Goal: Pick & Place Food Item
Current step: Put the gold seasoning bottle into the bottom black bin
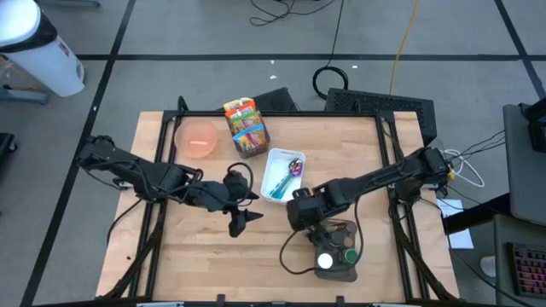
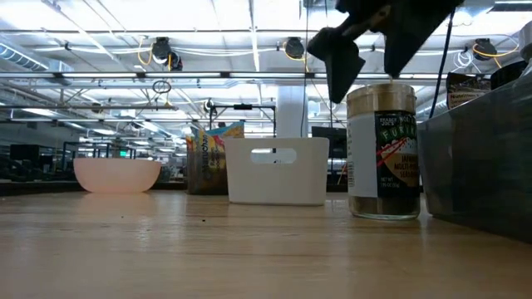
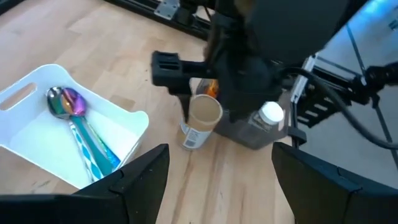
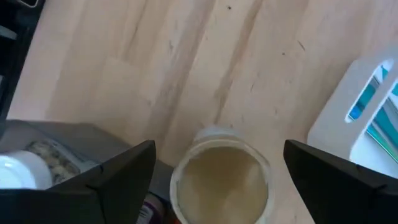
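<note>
I've got the right gripper (image 2: pixel 366 50) hanging just above the jar (image 2: pixel 382 151), jaws spread wide, one each side of the lid, nothing held. The jar stands upright on the surface (image 1: pixel 196 256), long axis vertical, lid up, label facing the low cam. It sits just beside the dark tray (image 1: pixel 337 271) at the near right, not far from the white bin (image 1: pixel 275 162) with the spoon (image 3: pixel 69 102).

Step in hand, as I judge it: descend and grasp. To do it well I'd keep the wrist centred over the lid, come straight down so both fingers clear the rim, then close below the lid on the glass body, not on the cap. Watch the tray wall on one side; clearance there looks tight, tho the overhead view is partly blocked by the arm, so prob. check on the wrist cam.

Left gripper (image 1: pixel 243 220) waits mid-surface, also wide, empty.
</note>
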You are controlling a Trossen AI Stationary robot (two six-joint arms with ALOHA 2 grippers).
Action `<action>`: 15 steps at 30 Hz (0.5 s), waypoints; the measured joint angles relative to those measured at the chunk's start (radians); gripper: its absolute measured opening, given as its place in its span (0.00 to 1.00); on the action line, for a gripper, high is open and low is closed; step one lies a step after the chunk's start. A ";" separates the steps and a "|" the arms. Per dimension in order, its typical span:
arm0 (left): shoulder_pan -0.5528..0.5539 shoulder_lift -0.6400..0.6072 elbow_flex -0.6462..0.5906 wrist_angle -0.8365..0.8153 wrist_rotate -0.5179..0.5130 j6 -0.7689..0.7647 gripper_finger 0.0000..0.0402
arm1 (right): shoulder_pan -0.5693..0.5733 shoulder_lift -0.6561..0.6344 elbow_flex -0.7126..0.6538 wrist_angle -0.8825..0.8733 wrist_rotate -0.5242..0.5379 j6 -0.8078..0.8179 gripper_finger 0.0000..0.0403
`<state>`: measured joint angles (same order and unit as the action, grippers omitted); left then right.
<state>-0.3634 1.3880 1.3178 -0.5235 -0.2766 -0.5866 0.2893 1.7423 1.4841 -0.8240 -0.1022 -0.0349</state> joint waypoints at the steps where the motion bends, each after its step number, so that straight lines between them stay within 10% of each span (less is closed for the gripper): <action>1: 0.000 0.000 0.000 0.000 0.010 0.007 0.73 | 0.000 0.006 0.000 -0.002 0.005 0.003 0.87; 15: -0.008 0.000 0.000 -0.006 0.021 0.042 0.73 | -0.007 0.025 0.000 -0.069 0.049 0.058 0.87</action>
<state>-0.3716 1.3876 1.3178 -0.5297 -0.2555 -0.5442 0.2821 1.7672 1.4837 -0.8928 -0.0528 0.0231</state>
